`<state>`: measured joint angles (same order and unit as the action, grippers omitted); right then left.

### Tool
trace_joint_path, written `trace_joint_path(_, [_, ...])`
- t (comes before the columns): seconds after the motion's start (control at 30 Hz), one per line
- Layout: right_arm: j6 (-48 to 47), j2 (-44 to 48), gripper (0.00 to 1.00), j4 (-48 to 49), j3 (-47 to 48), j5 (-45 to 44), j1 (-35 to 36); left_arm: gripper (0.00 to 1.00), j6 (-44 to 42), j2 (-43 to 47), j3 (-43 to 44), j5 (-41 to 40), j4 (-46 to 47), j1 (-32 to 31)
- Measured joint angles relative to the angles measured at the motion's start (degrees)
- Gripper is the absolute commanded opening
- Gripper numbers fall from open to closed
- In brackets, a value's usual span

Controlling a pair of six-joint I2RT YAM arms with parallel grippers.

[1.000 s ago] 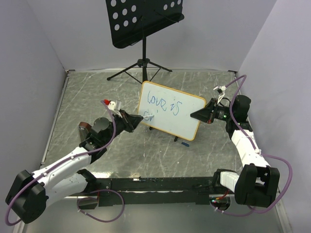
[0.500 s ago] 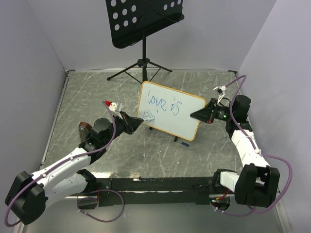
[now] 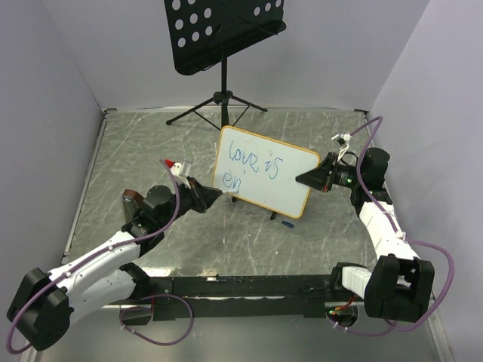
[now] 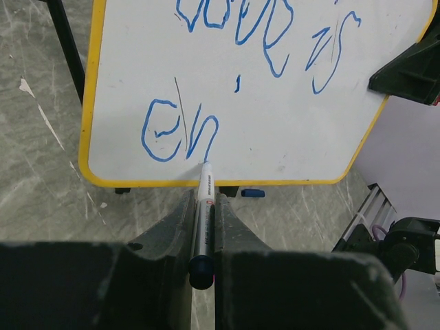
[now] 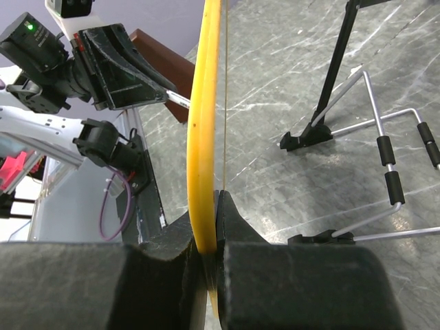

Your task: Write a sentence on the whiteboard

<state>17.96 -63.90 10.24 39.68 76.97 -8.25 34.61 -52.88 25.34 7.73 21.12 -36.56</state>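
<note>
While the left end effector is pinched shut on a blue marker, the marker tip sits on the whiteboard, right at the foot of the "n" in the second line. I read that as mid-word. The marker runs straight out along the finger axis. That looks deliberate: pen-like reach, and the wrist camera looks down the barrel at the stroke.

The right end effector is clamped tight on the board's right edge, with the yellow frame sandwiched between its fingers. I take it as a brace. The board stands tilted back on small feet, so pen pressure would likely shove or twist it without a second hold. A bent wire prop shows behind it.

Board location: mid-tabletop, between the two arms, in front of the music stand, writing face toward the arm bases.

The sentence so far reads "love is" on top and "en" below. It looks unfinished.

Counts:
- 2 arms, 2 end effectors, both closed on something
- 1 whiteboard, 1 marker, 1 music stand
- 2 lines of writing: 2 full words plus 2 letters
- 1 small blue piece on the tabletop under the board's lower edge, possibly the cap; can't confirm
</note>
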Motion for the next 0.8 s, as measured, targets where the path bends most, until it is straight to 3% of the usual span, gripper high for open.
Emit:
trace_joint_path(0.5, [0.5,0.0,0.00,0.0,0.0,2.2,0.0,0.01,1.9,1.6,1.1,1.2,1.1,0.1])
trace_joint_path(0.8, [0.5,0.0,0.00,0.0,0.0,2.5,0.0,0.01,2.8,-3.5,5.3,2.7,5.7,0.2])
